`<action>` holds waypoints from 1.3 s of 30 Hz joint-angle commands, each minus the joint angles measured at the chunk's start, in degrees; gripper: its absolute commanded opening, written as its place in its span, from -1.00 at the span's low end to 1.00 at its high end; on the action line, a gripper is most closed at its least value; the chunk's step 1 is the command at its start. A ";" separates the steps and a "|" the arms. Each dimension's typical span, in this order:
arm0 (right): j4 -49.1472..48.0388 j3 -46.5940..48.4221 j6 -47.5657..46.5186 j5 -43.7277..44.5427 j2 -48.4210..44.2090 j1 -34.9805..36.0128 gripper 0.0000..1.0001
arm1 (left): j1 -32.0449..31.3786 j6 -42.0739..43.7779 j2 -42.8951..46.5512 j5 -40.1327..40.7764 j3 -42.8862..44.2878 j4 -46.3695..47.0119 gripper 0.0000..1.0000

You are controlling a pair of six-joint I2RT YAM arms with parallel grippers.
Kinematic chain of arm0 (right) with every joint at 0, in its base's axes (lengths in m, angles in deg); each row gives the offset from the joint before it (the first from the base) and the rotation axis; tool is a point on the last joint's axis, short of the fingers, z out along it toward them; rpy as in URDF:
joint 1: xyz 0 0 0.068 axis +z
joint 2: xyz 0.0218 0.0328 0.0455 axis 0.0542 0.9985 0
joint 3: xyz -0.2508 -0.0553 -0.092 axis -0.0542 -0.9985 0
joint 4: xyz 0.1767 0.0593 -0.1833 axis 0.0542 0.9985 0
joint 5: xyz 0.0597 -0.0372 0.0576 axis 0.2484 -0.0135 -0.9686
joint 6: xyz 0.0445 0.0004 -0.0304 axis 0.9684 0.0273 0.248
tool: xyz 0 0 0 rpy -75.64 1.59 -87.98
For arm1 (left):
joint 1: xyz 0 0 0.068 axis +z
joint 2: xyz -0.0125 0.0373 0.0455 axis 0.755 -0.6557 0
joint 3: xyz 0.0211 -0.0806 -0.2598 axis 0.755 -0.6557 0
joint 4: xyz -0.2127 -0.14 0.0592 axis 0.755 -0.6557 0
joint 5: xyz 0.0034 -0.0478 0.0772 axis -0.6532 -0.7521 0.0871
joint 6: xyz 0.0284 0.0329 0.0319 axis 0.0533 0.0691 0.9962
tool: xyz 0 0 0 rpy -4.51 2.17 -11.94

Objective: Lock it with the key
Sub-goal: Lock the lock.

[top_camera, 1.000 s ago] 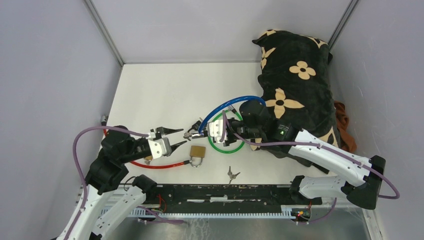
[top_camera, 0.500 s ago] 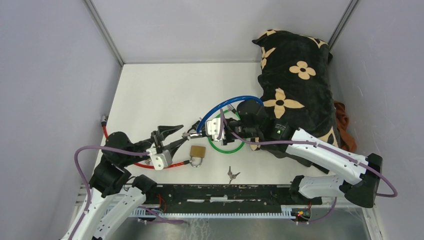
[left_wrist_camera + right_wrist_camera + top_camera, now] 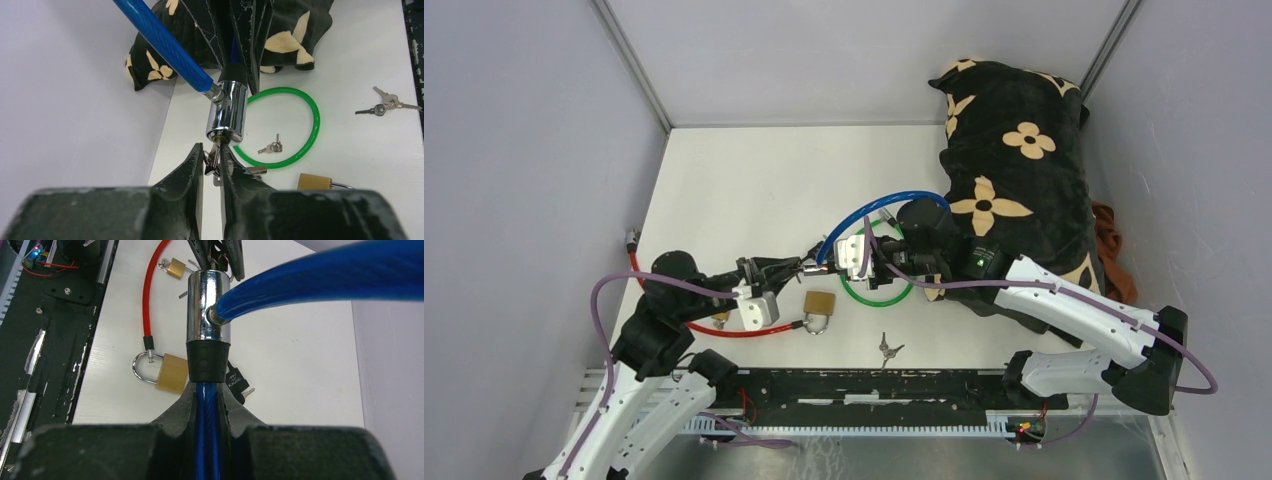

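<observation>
Two grips, left pincer (image 3: 212,151) newly on key (image 3: 214,160), right pincer (image 3: 208,390), cable (image 3: 325,285)

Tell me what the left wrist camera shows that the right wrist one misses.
Only the left wrist view shows the green cable ring, loose keys, the pillow and the key pinched by the left hand. Only the right wrist view shows the red cable and a black key tag. Both show the blue cable, held by the right hand, and its chrome lock.
</observation>
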 commanded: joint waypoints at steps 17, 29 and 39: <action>-5.73 2.23 -1.17 4.81 -4.25 -0.10 -1.00 | 0.16 -50.74 -11.14 -7.98 5.32 -1.67 -0.96; -9.50 -0.90 -1.72 4.72 -6.44 -0.10 -1.00 | 0.74 -67.56 -14.04 -17.66 3.03 10.19 -0.95; -9.71 -2.30 -2.74 6.08 -7.09 -0.19 -1.00 | 1.08 -69.58 -14.55 -16.21 1.06 10.95 -0.96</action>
